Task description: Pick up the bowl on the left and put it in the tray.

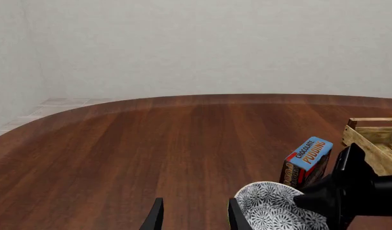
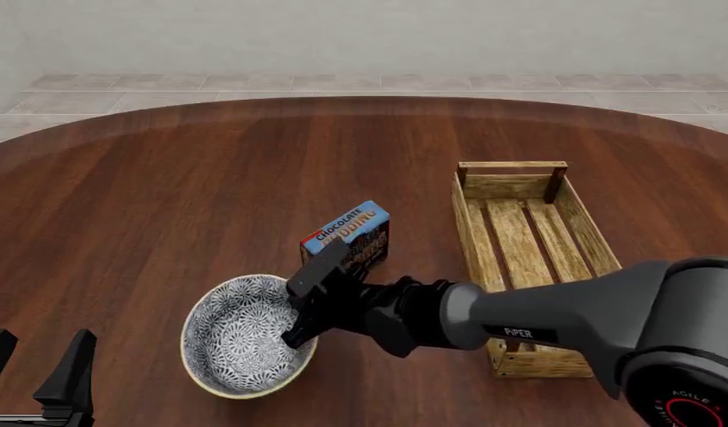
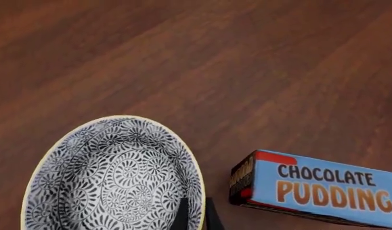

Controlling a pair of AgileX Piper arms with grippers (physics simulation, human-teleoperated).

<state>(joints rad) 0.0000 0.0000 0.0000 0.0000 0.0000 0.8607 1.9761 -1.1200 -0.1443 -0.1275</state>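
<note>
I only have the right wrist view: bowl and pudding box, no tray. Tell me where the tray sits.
Observer: In the front view the tray stands right of the box, apart from it, its long sides running away from the arms.
Operator: Report what is in it.
Observer: The slats that show are bare; the right arm hides its near end.
Operator: Give me the left gripper.
Observer: The left gripper is open, at the near left, apart from the bowl.
</note>
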